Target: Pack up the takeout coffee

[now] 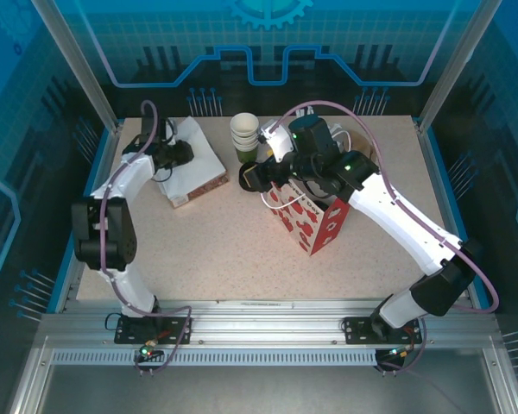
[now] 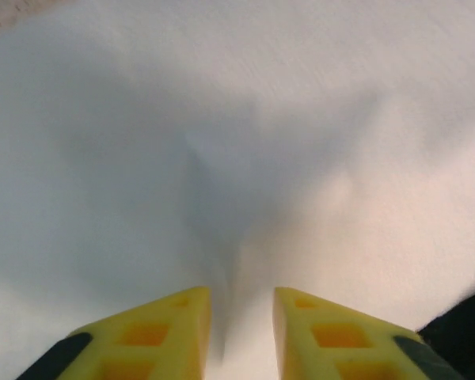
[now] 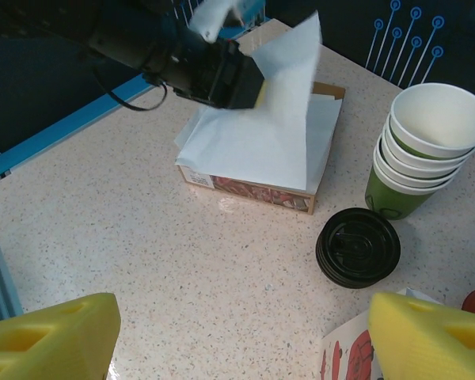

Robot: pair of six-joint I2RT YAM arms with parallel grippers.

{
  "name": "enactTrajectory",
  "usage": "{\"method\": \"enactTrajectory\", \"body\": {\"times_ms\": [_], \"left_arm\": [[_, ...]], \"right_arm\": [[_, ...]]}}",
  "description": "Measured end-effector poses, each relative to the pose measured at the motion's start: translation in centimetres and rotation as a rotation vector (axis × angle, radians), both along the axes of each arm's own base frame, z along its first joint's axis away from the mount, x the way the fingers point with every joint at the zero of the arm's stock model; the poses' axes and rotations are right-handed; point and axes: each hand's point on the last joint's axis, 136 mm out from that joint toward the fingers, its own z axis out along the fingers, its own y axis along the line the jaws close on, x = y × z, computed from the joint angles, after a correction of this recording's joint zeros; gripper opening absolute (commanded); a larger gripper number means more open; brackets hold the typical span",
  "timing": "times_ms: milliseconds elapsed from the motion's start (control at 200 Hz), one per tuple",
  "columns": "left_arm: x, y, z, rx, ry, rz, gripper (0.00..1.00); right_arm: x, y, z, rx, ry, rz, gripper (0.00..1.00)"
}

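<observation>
Takeout coffee (image 3: 358, 247) sits just ahead of the wide-open, empty right end effector (image 3: 241, 317); left end effector (image 2: 239, 299), slightly parted, farther off at napkins (image 3: 253, 150)

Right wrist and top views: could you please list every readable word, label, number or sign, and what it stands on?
No words or numbers are readable.
On the flat brown cardboard box: red side print, too blurred.
On the red-and-white paper bag: pattern, no legible letters.
On the blue back panel: a wordless gear sign.
</observation>
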Motion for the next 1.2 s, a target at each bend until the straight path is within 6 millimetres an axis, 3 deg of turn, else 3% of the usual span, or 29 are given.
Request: {"method": "enactTrajectory", "body": {"times_ms": [75, 180, 365, 505, 745, 1000, 1201], "left_arm": [[-0.3, 0.3, -1.3, 0.007, 0.041, 0.009, 0.48], [-0.4, 1.3, -0.6, 0.009, 0.019, 0.039, 0.53], [-2.0, 4.6, -0.1, -0.008, -0.002, 0.132, 0.54], [-2.2, 6.6, -1.8, 0.014, 0.041, 0.182, 0.55], [-0.5, 5.7, -5.3, 0.046, 0.142, 0.132, 0.64], [0.7, 4.5, -7.4, 0.164, 0.229, 0.059, 0.85], [0.4, 4.5, -9.8, 0.229, 0.316, 0.016, 0.87]], "right_arm": [[0.0, -0.1, 0.0, -0.004, 0.002, -0.003, 0.84], [0.0, -0.2, -0.1, -0.009, 0.004, -0.006, 0.84], [0.0, -0.1, -0.4, -0.015, 0.011, -0.006, 0.84], [0.3, 0.1, -1.2, -0.027, 0.025, -0.005, 0.84], [0.4, 0.2, -1.4, -0.031, 0.030, -0.006, 0.84], [0.4, 0.2, -1.5, -0.034, 0.028, -0.003, 0.84], [0.5, 0.3, -1.8, -0.041, 0.033, -0.001, 0.84]]}}
